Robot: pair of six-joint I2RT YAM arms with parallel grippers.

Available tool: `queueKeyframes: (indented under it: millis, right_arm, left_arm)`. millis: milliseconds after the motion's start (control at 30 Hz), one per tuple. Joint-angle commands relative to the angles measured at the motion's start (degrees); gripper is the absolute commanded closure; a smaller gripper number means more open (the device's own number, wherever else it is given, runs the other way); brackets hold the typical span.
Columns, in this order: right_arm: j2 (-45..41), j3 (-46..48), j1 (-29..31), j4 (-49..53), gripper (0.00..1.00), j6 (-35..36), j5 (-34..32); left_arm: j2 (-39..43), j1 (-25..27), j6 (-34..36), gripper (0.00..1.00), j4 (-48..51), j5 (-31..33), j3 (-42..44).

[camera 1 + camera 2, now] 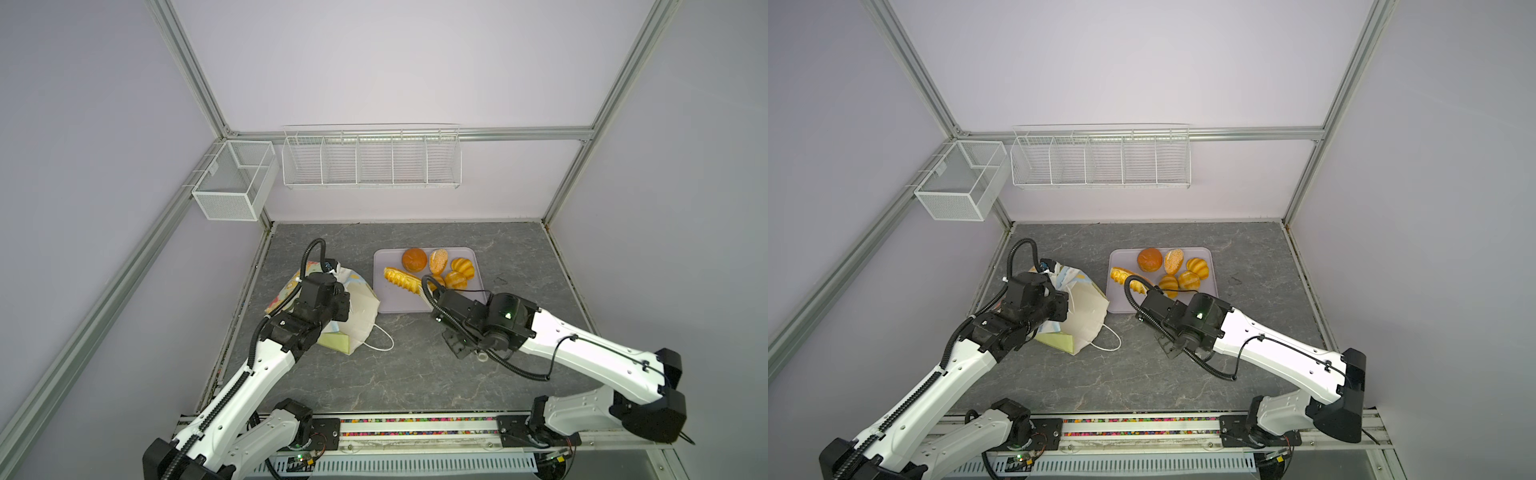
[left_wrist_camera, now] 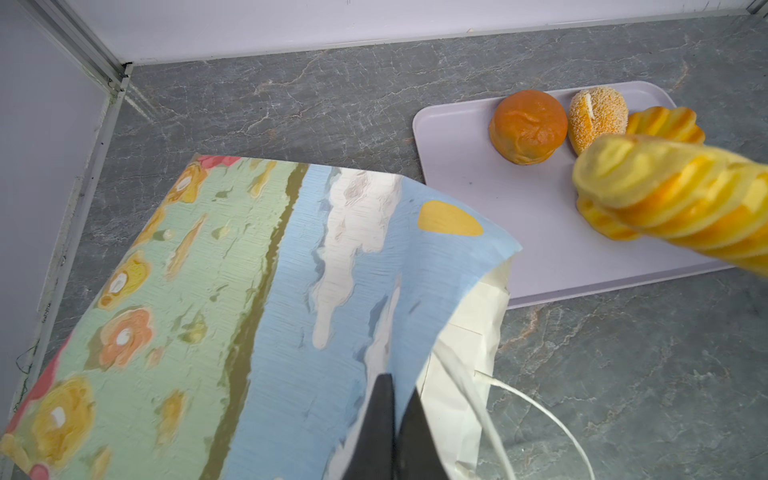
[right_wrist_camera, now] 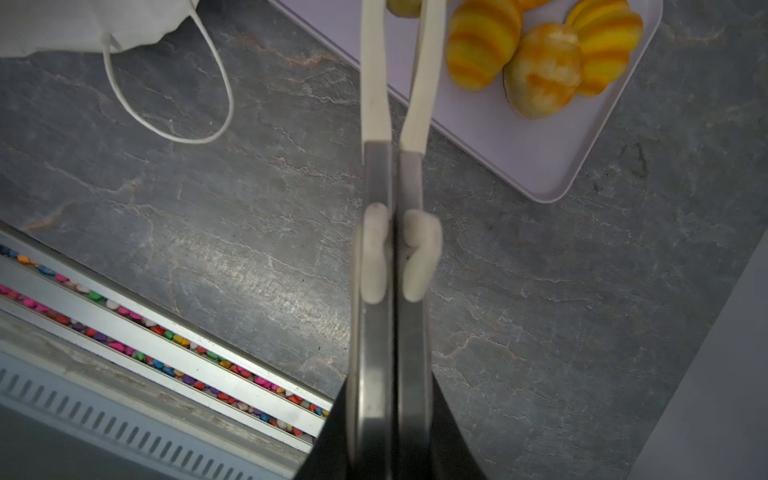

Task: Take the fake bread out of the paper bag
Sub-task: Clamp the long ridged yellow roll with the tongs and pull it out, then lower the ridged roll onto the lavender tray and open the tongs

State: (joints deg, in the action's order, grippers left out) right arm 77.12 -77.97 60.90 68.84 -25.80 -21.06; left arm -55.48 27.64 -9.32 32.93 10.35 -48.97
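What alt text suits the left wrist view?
The shut left gripper pinches the rim of a sky-and-meadow paper bag. A pale tray beside it carries a round brown bun, a seeded roll and a striped roll, with one long striped loaf above another.

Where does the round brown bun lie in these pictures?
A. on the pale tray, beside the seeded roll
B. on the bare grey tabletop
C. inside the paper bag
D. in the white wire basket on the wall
A: in both top views and in the left wrist view the round brown bun rests on the pale tray, right beside the seeded roll.
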Motion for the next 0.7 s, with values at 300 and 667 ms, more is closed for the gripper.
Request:
queueKeyframes:
  millis: [300,667]
  right_arm:
    - [10.1,3.1,-13.6,-24.0,0.94,-9.7,30.4]
    - [17.2,5.4,-19.3,-29.5,0.94,-13.9,38.5]
  left_arm:
    - [8.9,-0.4,-1.2,1.0,3.1,-3.3,0.4]
    - [11.8,-0.4,-2.3,1.0,2.9,-5.5,2.9]
